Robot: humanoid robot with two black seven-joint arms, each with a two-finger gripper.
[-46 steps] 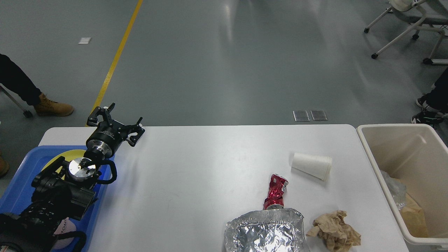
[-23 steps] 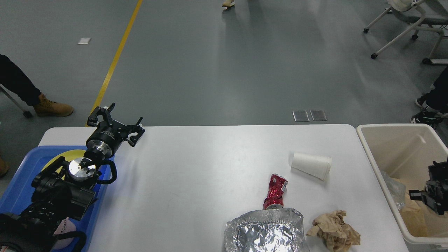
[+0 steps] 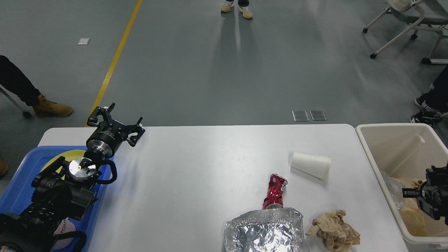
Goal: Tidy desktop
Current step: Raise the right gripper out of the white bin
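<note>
From our head view, our right gripper (image 3: 416, 196), cut off at the frame edge, hangs over the beige plastic bin (image 3: 367, 147) of crumpled waste; its opening we cannot tell. Our left gripper (image 3: 115, 122) spreads empty above the blue plastic tray (image 3: 14, 189). The white rectangular desktop (image 3: 196, 175) carries a crushed red can (image 3: 275, 190) and a white paper cup (image 3: 311, 165).

Tan boot (image 3: 52, 109), office chair (image 3: 409, 21), yellow floor line (image 3: 115, 59)

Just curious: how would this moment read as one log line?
left tool open, empty | right tool over bin | cup, can on desktop
</note>
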